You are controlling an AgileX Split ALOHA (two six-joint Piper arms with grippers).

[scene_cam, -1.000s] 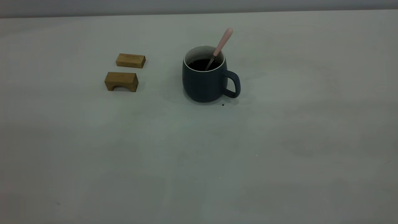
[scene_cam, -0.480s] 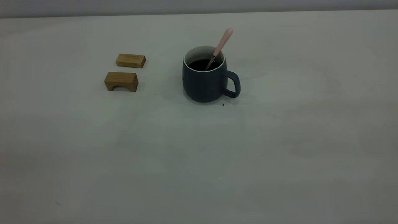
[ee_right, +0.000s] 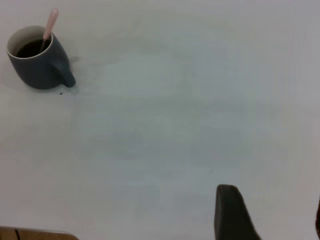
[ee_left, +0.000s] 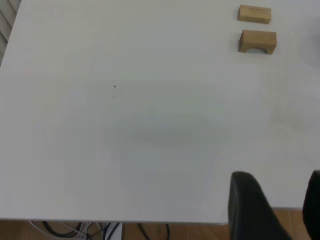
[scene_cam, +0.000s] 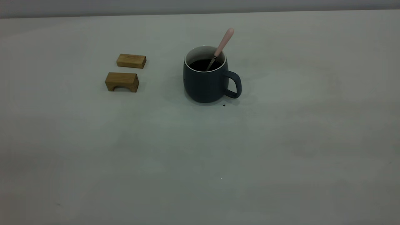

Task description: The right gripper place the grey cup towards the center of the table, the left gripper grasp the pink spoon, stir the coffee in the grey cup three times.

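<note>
Hovering apart — left tool (ee_left: 272, 210) open, empty

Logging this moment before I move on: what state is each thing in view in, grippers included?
grey cup: upright on the table, handle toward the right arm's side
coffee: fills the cup partway
pink spoon: standing in the cup, leaning on its rim
flat wooden block: lying flat
arched wooden block: standing on its feet
left gripper: open, empty
right gripper: open, empty

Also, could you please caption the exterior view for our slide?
Grey cup of coffee with pink spoon standing in it, beside two wooden blocks.
</note>
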